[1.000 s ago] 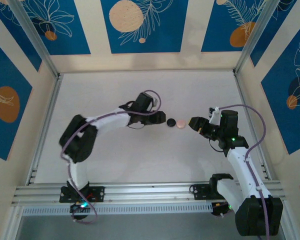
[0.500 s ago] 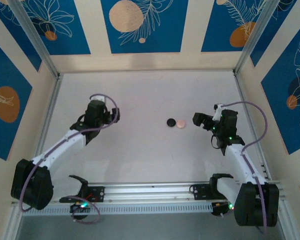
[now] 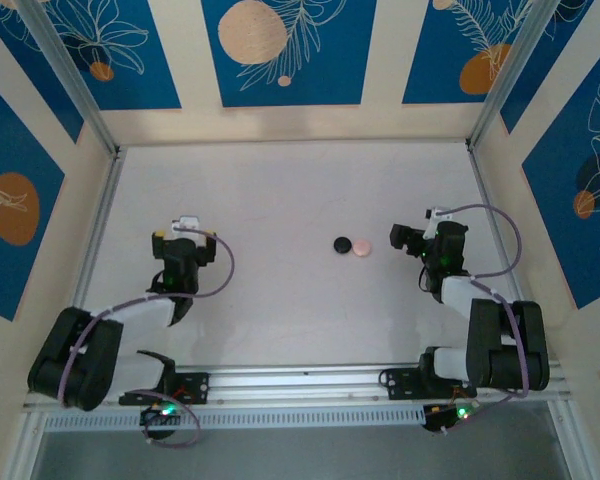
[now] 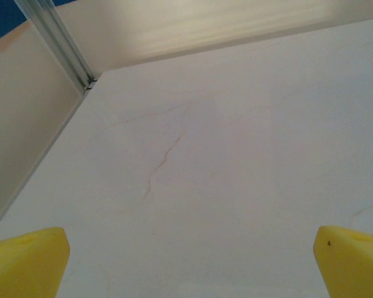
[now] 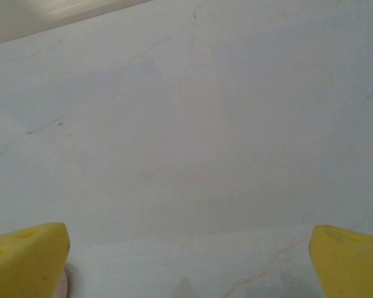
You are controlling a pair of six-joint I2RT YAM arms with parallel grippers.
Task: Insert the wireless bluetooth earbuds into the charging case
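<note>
Left arm (image 3: pixel 130 312), right arm (image 3: pixel 458 292) — white links, black joints; lilac cable (image 3: pixel 231 266) looped beside each wrist; yellow wedge fingers (image 4: pixel 25 261).

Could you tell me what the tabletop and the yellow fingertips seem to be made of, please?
Tabletop: probably matte white laminate or stone-look board; faint hairline veins, soft sheen. Yellow fingertips: likely moulded plastic or rubber; uniform colour, dull smooth faces.

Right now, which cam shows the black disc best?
Top external: the black disc lies whole and unblocked mid-table, right beside the pink disc. The left wrist view looks across the table between its spread yellow fingers, and the right wrist view gives the same kind of shot.
</note>
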